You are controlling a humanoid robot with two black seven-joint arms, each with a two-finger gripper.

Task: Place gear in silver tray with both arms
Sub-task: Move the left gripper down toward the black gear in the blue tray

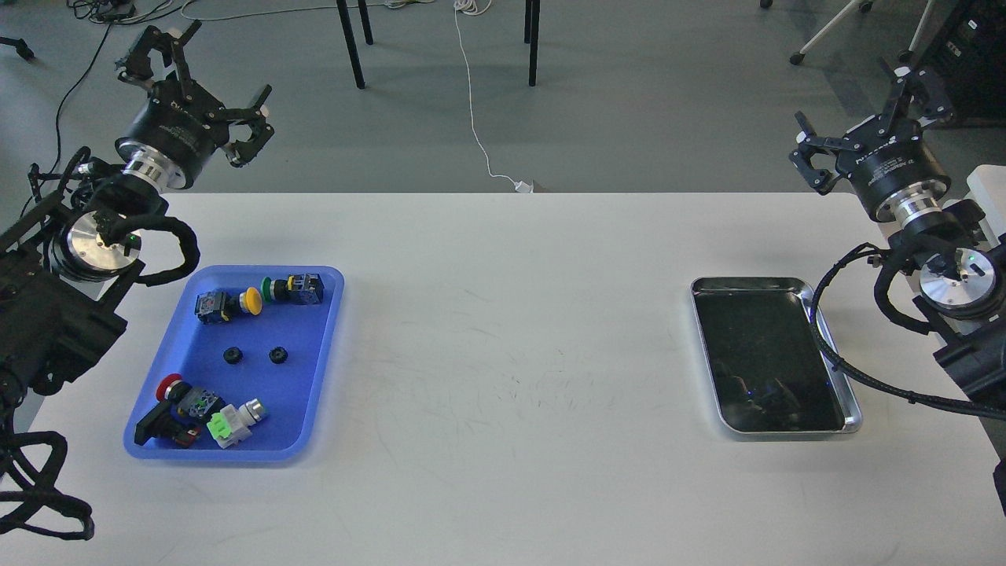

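Head view: your left gripper (206, 82) and right gripper (860, 118) hung raised, fingers spread, empty. Two gears (254, 355) lay in the blue tray (330, 338); silver tray (702, 346) sat far right.

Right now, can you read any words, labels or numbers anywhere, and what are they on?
None can be read.
Left hand: white print on its round black body, too blurred.
Right hand: white print on its body, too small.
Push-button switches in the blue tray: no readable marks.
Silver tray: no text.
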